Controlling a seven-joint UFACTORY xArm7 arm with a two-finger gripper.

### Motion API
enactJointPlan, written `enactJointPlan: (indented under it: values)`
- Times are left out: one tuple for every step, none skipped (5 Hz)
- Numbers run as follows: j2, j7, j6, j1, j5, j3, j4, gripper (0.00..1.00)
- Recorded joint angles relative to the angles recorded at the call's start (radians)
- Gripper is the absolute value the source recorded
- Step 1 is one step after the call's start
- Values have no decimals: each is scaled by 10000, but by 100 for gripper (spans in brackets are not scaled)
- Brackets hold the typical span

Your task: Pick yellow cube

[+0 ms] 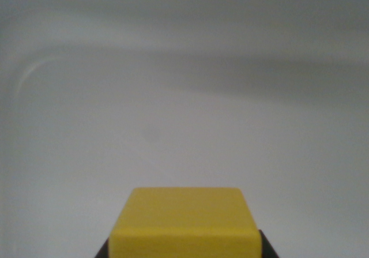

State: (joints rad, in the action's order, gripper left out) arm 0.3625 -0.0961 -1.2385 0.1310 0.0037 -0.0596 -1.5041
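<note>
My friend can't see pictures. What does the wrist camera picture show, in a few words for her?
A yellow cube fills the bottom middle of the wrist view, with a dark gripper finger showing at each lower corner of it. Behind it is only a plain, blurry pale grey surface.

The cube (183, 220) sits at the wrist view's bottom centre, between the gripper's (183, 249) fingers, seemingly touching both. Behind it spreads a blurred bare surface (173, 108).
</note>
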Motion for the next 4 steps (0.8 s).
enactJointPlan:
  values:
    - [0,0,0,0,0,0,0,100]
    - [-169,-3,-460,-3,8,-5,-291,100]
    - [-169,-3,-460,-3,8,-5,-291,100]
    - [-332,-5,-902,-7,16,-10,-571,100]
